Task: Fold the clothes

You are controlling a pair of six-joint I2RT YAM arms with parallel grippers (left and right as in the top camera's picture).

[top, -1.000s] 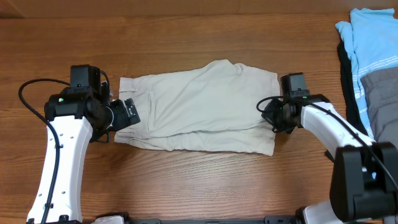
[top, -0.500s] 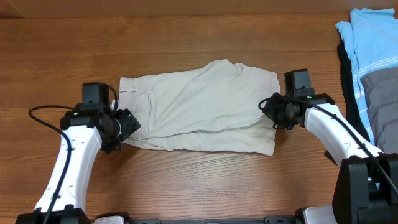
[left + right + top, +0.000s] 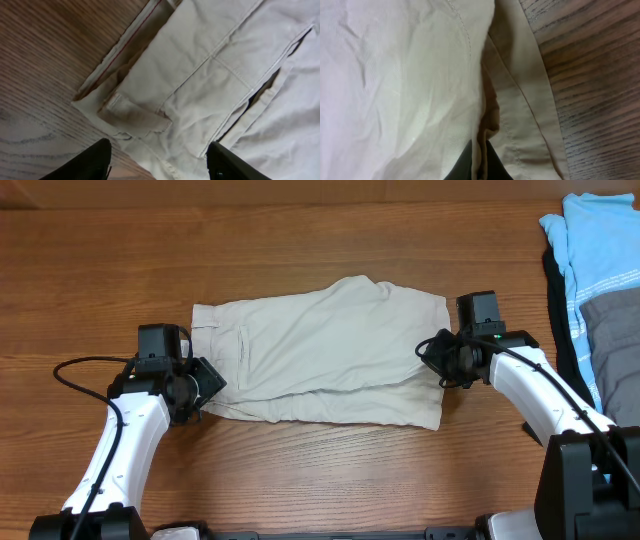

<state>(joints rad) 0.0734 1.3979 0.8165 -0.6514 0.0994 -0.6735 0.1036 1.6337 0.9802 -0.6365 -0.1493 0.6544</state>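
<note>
The clothes, a pair of beige shorts (image 3: 320, 350), lie flat across the middle of the wooden table, waistband to the left. My left gripper (image 3: 205, 380) is at the waistband's near corner. In the left wrist view its gripper (image 3: 157, 167) is open, the dark fingertips (image 3: 87, 162) straddling the hem edge of the shorts (image 3: 200, 75) beside a belt loop. My right gripper (image 3: 440, 365) is at the leg end. In the right wrist view it (image 3: 479, 162) is shut on a raised fold of the shorts (image 3: 410, 75).
A pile of other garments sits at the far right edge: light blue striped cloth (image 3: 600, 250), grey cloth (image 3: 615, 330) and a black one (image 3: 558, 310). Bare wood table (image 3: 320, 470) surrounds the shorts.
My left arm has slid down and right to the waistband's near corner, and its jaws have narrowed. The right gripper shifted slightly, still pinching the cloth.
</note>
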